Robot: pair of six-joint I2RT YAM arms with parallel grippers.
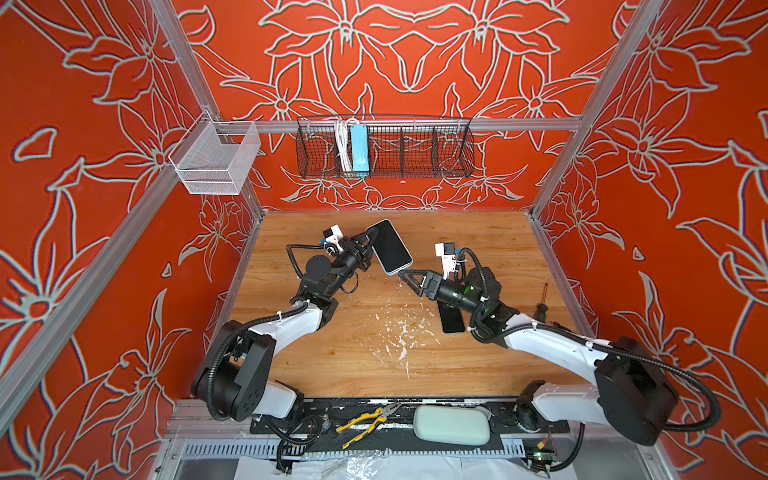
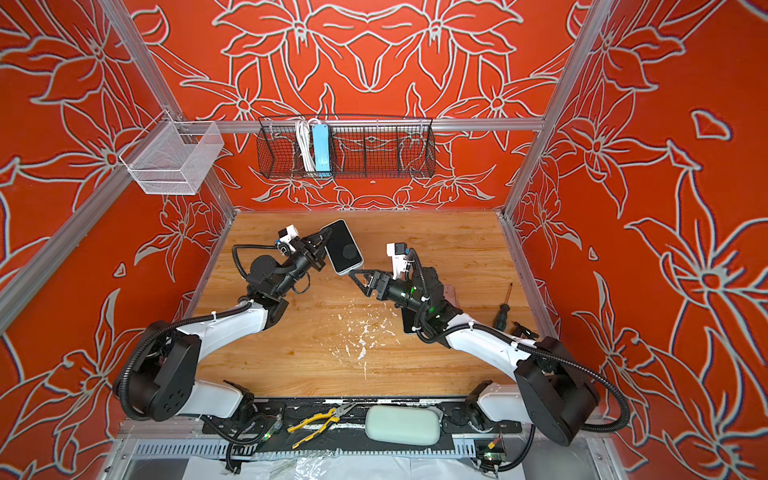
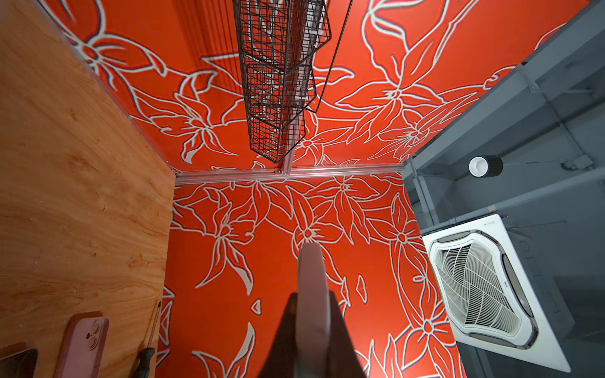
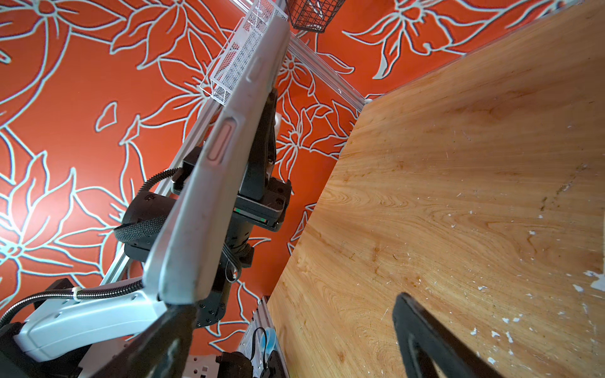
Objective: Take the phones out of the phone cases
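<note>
Two arms reach over one wooden table (image 1: 478,241); the left gripper (image 1: 371,242) is clamped on the one raised phone (image 1: 390,247), holding it in the air above the far middle of the wood, screen up and tilted; that phone sits inside its pale grey phone case (image 4: 209,203), whose edge shows two side buttons in the right wrist view; the right gripper (image 1: 404,279) is spread wide and grasps nothing, one finger (image 4: 163,340) just at the case's lower corner; a second phone (image 1: 451,322), dark, lies flat under the right arm, one pink case (image 3: 85,343) beside it; one screwdriver (image 1: 542,305) lies near the table's right edge; two baskets hang above, one black wire basket (image 1: 384,149) and one white mesh basket (image 1: 216,160).
</note>
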